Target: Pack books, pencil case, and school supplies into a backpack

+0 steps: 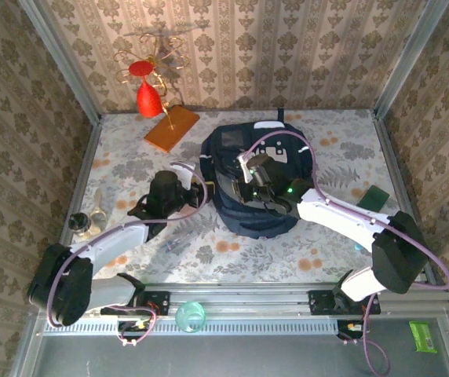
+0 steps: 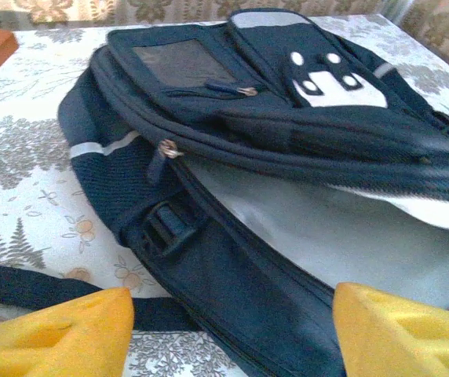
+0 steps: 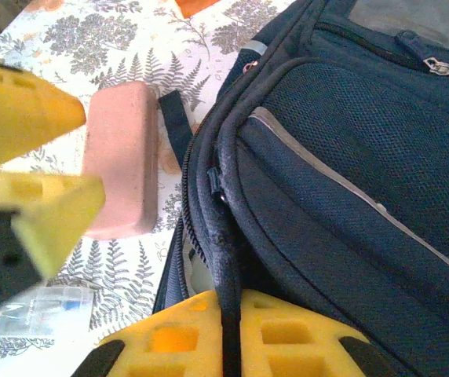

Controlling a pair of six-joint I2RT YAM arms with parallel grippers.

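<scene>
Top: backpack (image 1: 244, 224) centre; left gripper (image 1: 173, 196) just left of it.
Left wrist: fingers wide, empty, facing the open mouth.
Right wrist: right gripper (image 3: 228, 334) pinches the backpack's zip edge, probably holding it open. Pencil case (image 3: 118, 157) lies on the table to its left.
Packing step; next likely needs the left gripper to grasp the case.

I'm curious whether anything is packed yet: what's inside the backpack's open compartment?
Through the gap in the backpack, a pale grey surface shows; whether it is lining or something flat, I cannot tell. The upper flap covers whatever lies deeper.

An orange slab (image 1: 171, 128) lies at the back — a red ornament (image 1: 149, 98) just behind it.
</scene>
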